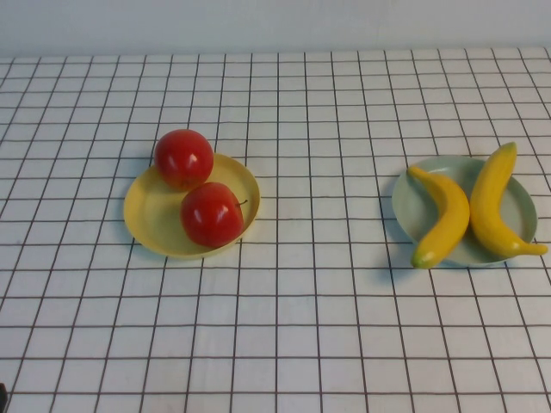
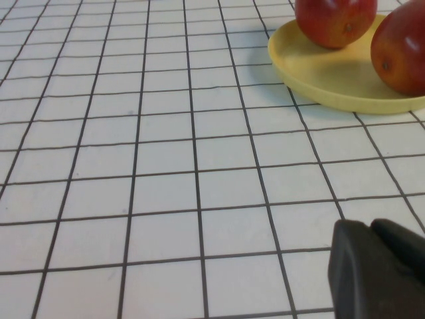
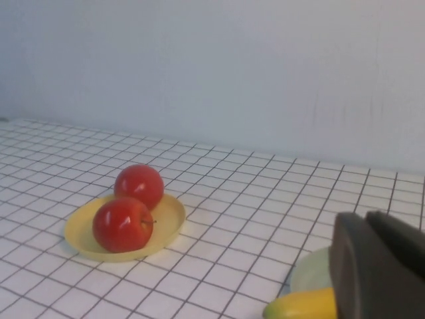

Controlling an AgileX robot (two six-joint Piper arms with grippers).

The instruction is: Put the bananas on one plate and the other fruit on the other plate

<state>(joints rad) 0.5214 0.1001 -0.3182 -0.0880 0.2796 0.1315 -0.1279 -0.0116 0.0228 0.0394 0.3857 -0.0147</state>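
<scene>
Sorting looks finished: two yellow plastic bananas (image 1: pixel 469 211) on the teal plate (image 1: pixel 525 215), two glossy red apples (image 1: pixel 198 185) on the yellow plate (image 1: pixel 146 219). The left end effector (image 2: pixel 378 269) sits clenched and empty above the worktop near the yellow plate; the right end effector (image 3: pixel 378 269), clenched and empty too, is by the teal plate. Nothing left, I'd say, but parking.

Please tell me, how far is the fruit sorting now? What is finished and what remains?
It looks finished. Both bananas lie on the blue-green plate, and both apples sit on the yellow plate. Nothing is in hand: the left gripper is shut and empty above bare cloth near the yellow plate, and the right gripper is shut and empty near the blue-green plate. No fruit remains on the tablecloth.
</scene>
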